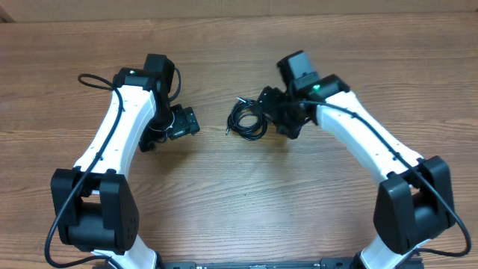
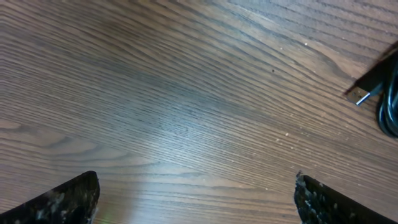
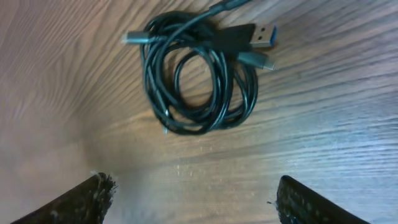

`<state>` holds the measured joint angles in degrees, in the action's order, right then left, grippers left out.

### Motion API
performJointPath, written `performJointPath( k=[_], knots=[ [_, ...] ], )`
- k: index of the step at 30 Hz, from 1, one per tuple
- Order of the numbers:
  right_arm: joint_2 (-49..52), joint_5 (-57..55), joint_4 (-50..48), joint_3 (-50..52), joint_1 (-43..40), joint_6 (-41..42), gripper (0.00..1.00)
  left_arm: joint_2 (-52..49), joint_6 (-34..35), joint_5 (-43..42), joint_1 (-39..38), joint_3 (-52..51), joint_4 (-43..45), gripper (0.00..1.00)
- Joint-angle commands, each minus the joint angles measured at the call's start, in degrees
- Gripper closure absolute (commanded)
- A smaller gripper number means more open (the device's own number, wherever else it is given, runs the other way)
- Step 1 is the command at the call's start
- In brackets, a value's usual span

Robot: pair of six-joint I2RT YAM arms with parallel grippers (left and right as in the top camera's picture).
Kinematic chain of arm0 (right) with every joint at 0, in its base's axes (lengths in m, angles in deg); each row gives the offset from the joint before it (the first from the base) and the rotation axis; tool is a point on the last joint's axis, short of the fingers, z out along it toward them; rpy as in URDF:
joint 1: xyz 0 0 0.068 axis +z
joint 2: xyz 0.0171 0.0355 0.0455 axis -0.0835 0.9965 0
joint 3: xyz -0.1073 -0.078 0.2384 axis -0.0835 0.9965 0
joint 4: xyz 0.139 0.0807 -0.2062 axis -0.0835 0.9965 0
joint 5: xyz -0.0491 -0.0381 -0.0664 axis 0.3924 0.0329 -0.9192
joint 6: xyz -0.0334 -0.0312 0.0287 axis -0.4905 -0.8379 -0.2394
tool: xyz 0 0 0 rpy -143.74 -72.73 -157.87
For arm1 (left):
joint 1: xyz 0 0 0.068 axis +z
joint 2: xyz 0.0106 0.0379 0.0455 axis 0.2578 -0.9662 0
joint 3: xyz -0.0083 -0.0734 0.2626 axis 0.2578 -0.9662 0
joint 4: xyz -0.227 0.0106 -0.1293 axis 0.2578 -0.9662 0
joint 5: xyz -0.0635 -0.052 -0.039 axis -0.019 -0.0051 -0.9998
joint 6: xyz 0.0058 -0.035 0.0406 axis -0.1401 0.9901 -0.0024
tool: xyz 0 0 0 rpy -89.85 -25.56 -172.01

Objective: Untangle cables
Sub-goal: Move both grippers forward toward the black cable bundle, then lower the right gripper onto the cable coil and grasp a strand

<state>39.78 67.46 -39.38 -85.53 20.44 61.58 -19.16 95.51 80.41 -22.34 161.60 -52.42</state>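
A tangled bundle of dark cables (image 1: 247,119) lies coiled on the wooden table near the middle. In the right wrist view the coil (image 3: 199,81) shows a USB-A plug and smaller plugs sticking out at its top. My right gripper (image 3: 193,199) is open and empty, just right of the coil and above the table. My left gripper (image 2: 196,199) is open and empty over bare wood left of the coil. A USB plug and a bit of cable (image 2: 379,93) show at the right edge of the left wrist view.
The wooden table (image 1: 239,209) spreads all round the bundle. Both arm bases stand at the front edge, left (image 1: 93,217) and right (image 1: 414,209). A pale wall strip runs along the far edge.
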Motion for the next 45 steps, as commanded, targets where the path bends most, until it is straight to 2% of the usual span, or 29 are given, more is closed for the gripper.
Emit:
performJointPath(
  k=[1,3,6,10,13,21,24,31,36,39,45],
  knots=[
    [0.7,-6.4,-3.3,0.7,1.5,8.2,0.17,-0.4,0.9,1.6,0.0,0.9,-0.4,0.0],
    [1.3,-6.5,-4.4,0.7,2.2,8.3,0.18,-0.4,0.9,1.6,0.0,0.9,-1.2,0.0],
    [2.4,-7.0,-4.9,0.7,3.1,8.6,0.27,-0.4,0.9,1.6,0.0,0.9,-1.4,0.0],
    [5.1,-7.7,-6.3,0.7,4.8,8.7,0.27,-0.4,0.9,1.6,0.0,0.9,-1.4,0.0],
    [7.0,-7.3,-6.4,0.7,5.2,8.8,0.33,-0.4,0.9,1.6,0.0,0.9,-1.4,0.01],
    [7.4,-11.4,-6.5,0.7,5.2,10.0,0.35,-0.4,0.9,1.6,0.0,0.9,-1.5,0.01],
    [8.1,-12.0,-6.6,0.7,5.4,10.3,0.39,-0.4,0.9,1.6,0.0,0.9,-1.5,0.0],
    [10.6,-11.7,-8.3,0.7,6.4,11.1,0.39,-0.4,0.9,1.6,0.0,0.9,-1.5,0.01],
    [10.6,-11.8,-9.2,0.7,6.4,11.1,0.49,-0.4,0.9,1.6,0.0,0.9,-1.6,0.01],
    [10.6,-11.9,-9.1,0.7,6.4,11.1,0.62,-0.4,0.9,1.6,0.0,0.9,-1.6,0.0],
    [10.6,-11.9,-8.4,0.7,6.4,11.1,0.59,-0.4,0.9,1.6,0.0,0.9,-1.6,0.01]
  ],
)
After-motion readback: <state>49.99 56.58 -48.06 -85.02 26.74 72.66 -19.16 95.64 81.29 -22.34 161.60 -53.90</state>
